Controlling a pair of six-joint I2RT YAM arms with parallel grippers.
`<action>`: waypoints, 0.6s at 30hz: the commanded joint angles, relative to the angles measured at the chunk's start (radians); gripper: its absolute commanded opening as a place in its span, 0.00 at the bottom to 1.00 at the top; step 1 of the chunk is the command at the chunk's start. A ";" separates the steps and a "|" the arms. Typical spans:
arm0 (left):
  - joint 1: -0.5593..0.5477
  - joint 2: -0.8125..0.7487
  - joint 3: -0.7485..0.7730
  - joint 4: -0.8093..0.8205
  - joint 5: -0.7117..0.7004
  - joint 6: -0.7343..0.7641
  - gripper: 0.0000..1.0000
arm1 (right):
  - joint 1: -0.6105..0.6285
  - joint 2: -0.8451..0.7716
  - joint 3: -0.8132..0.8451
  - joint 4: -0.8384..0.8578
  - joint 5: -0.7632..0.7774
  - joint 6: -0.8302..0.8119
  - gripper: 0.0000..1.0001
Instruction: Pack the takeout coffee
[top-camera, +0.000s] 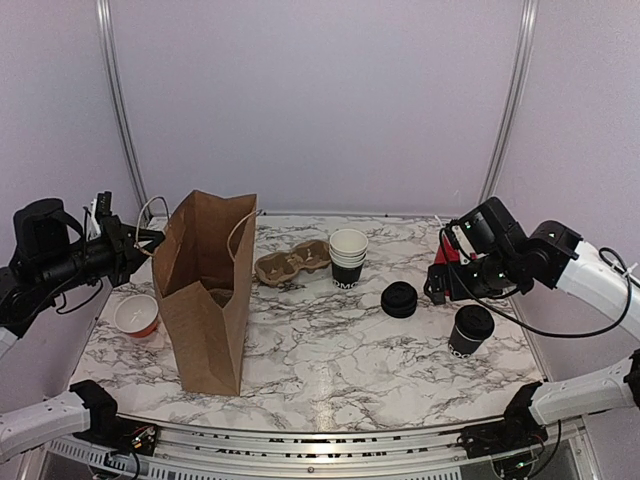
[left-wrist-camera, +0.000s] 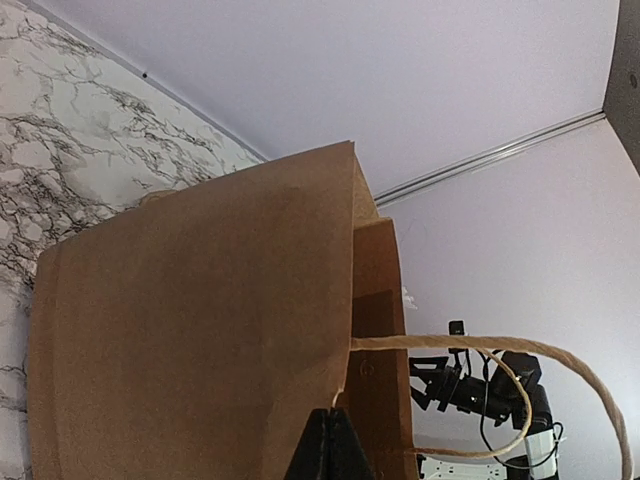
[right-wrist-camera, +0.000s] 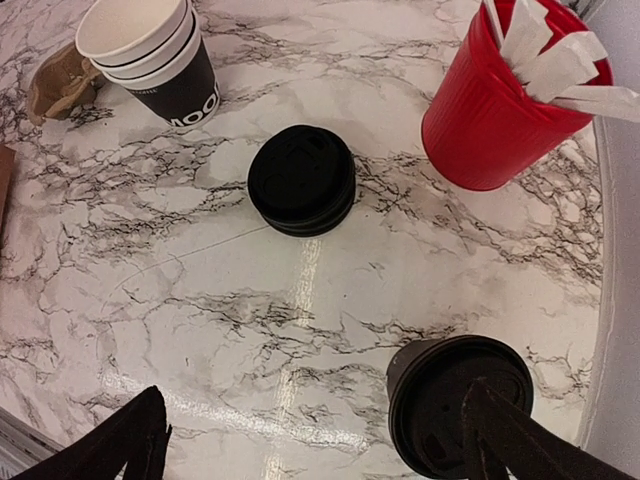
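One lidded black takeout coffee cup (top-camera: 470, 330) stands at the right of the table; in the right wrist view it (right-wrist-camera: 450, 400) sits partly under my right finger. My right gripper (top-camera: 438, 288) (right-wrist-camera: 320, 445) is open wide and empty, above the table just left of that cup. A stack of open black cups (top-camera: 348, 258) (right-wrist-camera: 160, 60) with white insides stands mid-table. The brown paper bag (top-camera: 205, 290) (left-wrist-camera: 200, 330) stands open at the left. My left gripper (top-camera: 152, 240) (left-wrist-camera: 333, 440) is shut on the bag's twine handle at its top edge.
A loose stack of black lids (top-camera: 399, 299) (right-wrist-camera: 301, 180) lies between the cups. A red cup of white stirrers (top-camera: 445, 262) (right-wrist-camera: 490, 120) stands behind my right gripper. A cardboard carrier (top-camera: 292, 264) (right-wrist-camera: 55, 85) lies behind the bag. A small reddish cup (top-camera: 136, 316) sits left of the bag.
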 joint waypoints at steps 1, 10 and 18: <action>-0.036 -0.053 -0.082 0.087 -0.153 -0.194 0.00 | -0.009 -0.013 0.056 -0.042 0.029 0.022 1.00; -0.199 -0.083 -0.227 0.212 -0.331 -0.381 0.00 | -0.009 -0.016 0.051 -0.057 0.043 0.029 1.00; -0.330 -0.035 -0.205 0.249 -0.404 -0.367 0.00 | -0.009 -0.039 0.043 -0.108 0.081 0.074 1.00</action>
